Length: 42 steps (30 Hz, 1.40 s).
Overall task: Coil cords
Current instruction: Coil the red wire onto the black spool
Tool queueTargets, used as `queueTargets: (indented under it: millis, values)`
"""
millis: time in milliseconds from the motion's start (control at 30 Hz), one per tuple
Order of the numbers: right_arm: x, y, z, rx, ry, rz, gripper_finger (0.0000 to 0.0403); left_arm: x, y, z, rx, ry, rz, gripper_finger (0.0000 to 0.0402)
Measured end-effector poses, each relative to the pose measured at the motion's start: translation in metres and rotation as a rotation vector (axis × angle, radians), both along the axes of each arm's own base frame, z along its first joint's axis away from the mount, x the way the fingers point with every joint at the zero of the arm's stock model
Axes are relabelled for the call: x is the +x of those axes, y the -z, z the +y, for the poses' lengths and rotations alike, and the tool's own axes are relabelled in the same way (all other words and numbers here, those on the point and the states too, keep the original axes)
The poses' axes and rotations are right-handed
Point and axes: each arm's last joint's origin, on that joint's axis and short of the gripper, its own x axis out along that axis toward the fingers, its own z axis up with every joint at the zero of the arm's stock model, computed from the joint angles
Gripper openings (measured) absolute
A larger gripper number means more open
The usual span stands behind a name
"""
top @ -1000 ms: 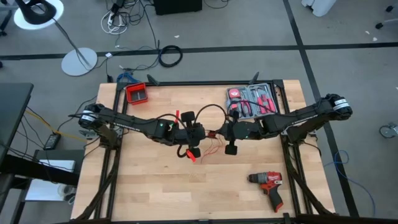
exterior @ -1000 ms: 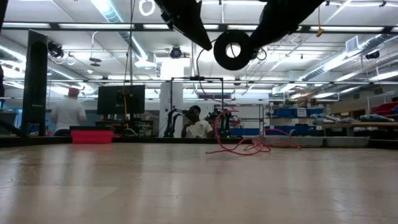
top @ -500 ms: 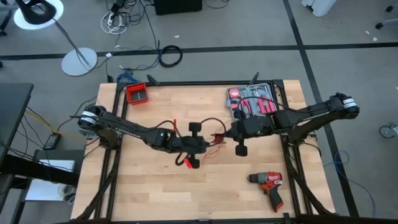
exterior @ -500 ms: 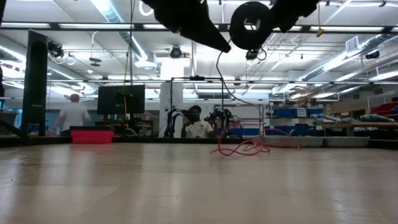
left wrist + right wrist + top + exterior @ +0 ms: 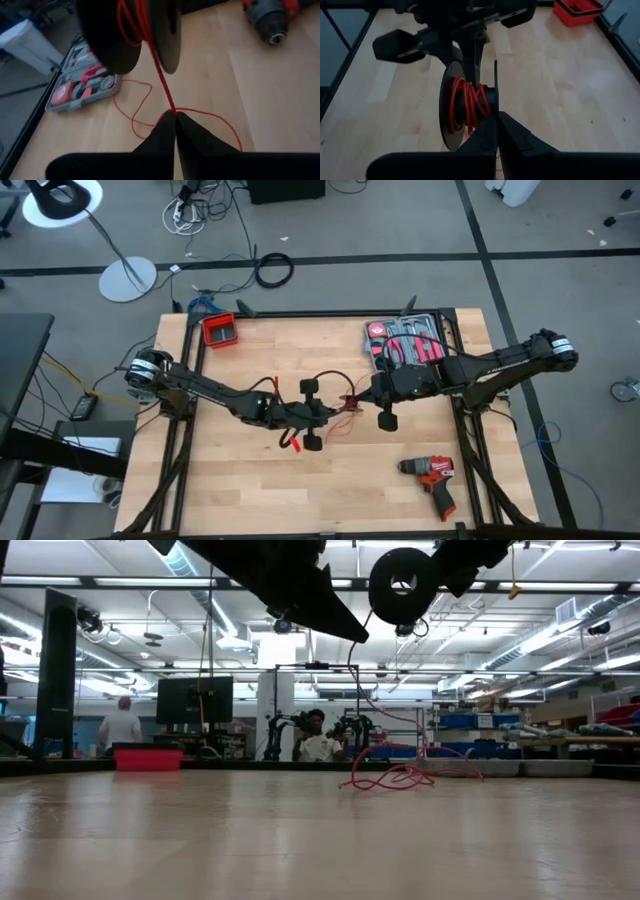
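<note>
Winding of the red cord (image 5: pixel 161 75) onto a black spool (image 5: pixel 125 35) is the step judged to be in hand, about midway over the table. The left claw (image 5: pixel 175 116) is shown closed to a point, with the cord pinched between its fingertips. From that pinch the cord runs taut up to the spool, and loose loops lie on the wood beyond.

The right claw (image 5: pixel 496 117) is likewise closed. It appears to be clamped on the spool's near rim, with several red turns visible on the hub (image 5: pixel 467 107). The two claws are seen close together, left (image 5: pixel 325 412) and right (image 5: pixel 375 395), above the middle of the table (image 5: pixel 250 490).

A slack tangle of cord (image 5: pixel 395 778) is seen lying on the tabletop, so the coiling is judged only partly done. The next move is judged to call for the cord to be carried around the hub under light tension, with the spool held steady, so that the slack is drawn up without snagging.

A red drill (image 5: pixel 432 475) lies apart, near the front right corner.

Two containers stand along the far edge:
- **Red bin** (image 5: pixel 219 330), at the far left: its contents cannot be made out.
- **Tool case** (image 5: pixel 405 343), at the far right: it lies open, with red-handled tools set in it.
</note>
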Motion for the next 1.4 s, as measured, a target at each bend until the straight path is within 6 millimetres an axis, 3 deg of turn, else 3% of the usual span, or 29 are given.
queueTargets:
  millis: [433, 700, 1000, 1400]
  values:
    - [0.001, -0.003, -0.002, 0.002, 0.039, -0.031, 0.0001, -0.005, 0.007, -0.001, -0.059, -0.093, 0.033, 0.0114]
    - [0.002, -0.006, -0.005, -0.011, 0.165, -0.074, 0.0001, -0.006, 0.007, -0.008, -0.139, -0.113, 0.014, 0.0113]
    - [0.005, -0.014, -0.009, -0.001, 0.38, -0.211, 0.0001, -0.003, 0.007, -0.004, -0.371, -0.256, -0.08, 0.011]
    - [0.009, -0.013, -0.006, -0.104, 0.399, -0.361, 0.0001, 0.004, 0.006, -0.001, -0.422, -0.217, -0.123, 0.011]
